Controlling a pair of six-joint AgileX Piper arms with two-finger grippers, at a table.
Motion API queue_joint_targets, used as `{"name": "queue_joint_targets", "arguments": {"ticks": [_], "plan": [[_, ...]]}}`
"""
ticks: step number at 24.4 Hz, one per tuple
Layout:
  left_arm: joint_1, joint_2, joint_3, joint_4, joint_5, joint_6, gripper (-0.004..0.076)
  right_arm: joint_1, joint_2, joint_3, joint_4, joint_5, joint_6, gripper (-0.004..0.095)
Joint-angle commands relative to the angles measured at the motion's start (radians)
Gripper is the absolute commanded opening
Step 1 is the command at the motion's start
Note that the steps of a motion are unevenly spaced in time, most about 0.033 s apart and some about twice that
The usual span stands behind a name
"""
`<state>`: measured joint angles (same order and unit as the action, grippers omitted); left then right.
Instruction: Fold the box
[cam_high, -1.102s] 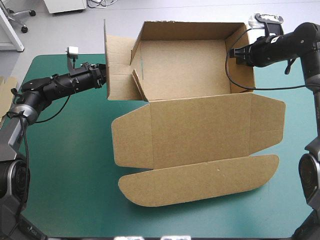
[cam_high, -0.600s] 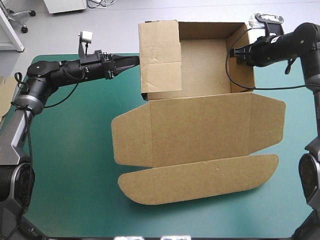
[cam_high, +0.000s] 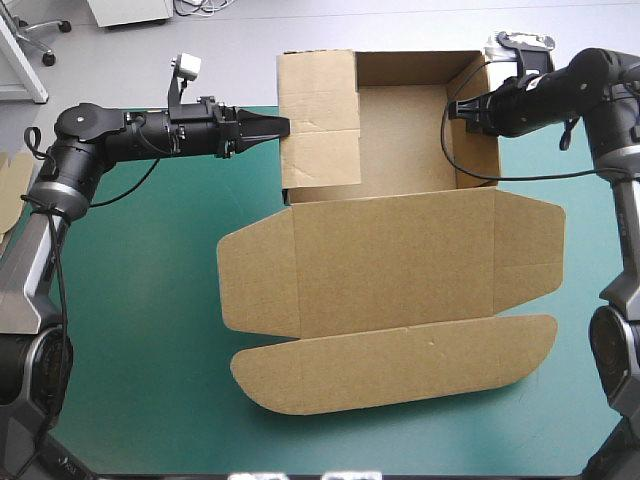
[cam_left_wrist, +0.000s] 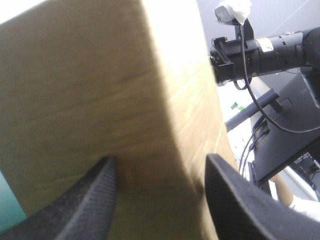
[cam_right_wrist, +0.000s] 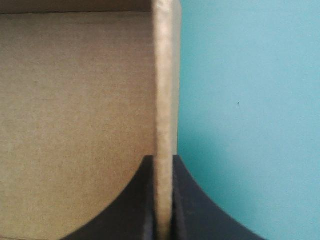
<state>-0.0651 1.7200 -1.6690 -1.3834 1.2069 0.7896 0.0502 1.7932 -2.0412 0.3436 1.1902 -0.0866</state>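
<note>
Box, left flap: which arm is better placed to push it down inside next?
Left, likely. The left pincer, open, is at the folded-over flap of the box; the right pincer is shut on its right wall, steadying it.

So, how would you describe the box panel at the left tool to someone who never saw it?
Find the brown box on the teal-green table; its far half is an open tray. The side panel stands over the tray's left part, at the tips of the left tool. Unlike the flat lid nearer the robot, it is raised.
</note>
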Motion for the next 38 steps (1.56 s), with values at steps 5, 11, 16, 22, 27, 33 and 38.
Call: {"name": "queue_joint_targets", "arguments": {"ticks": [5, 11, 16, 22, 27, 33, 38], "plan": [[-0.015, -0.050, -0.037, 0.036, -0.070, -0.087, 0.0389, 0.062, -0.009, -0.030, 0.008, -0.096, 0.066, -0.0026], [-0.015, -0.050, -0.037, 0.145, -0.131, -0.135, 0.0389, 0.100, 0.012, -0.030, -0.036, -0.097, 0.097, -0.0026], [-0.015, -0.050, -0.037, 0.235, -0.145, -0.182, 0.0389, 0.108, 0.035, -0.030, -0.049, -0.096, 0.119, -0.0025], [-0.035, -0.050, -0.037, 0.367, -0.157, -0.261, 0.0387, 0.108, 0.036, -0.030, -0.057, -0.109, 0.136, -0.0025], [-0.120, -0.050, -0.037, 0.579, -0.244, -0.368, 0.0384, 0.128, 0.043, -0.030, -0.063, -0.098, 0.157, -0.0022], [-0.152, -0.046, -0.037, 0.689, -0.255, -0.431, 0.0383, 0.140, 0.057, -0.030, -0.074, -0.077, 0.176, -0.0022], [-0.170, -0.041, -0.038, 0.845, -0.252, -0.512, 0.0379, 0.184, 0.072, -0.030, -0.170, -0.056, 0.213, -0.0021]]}}
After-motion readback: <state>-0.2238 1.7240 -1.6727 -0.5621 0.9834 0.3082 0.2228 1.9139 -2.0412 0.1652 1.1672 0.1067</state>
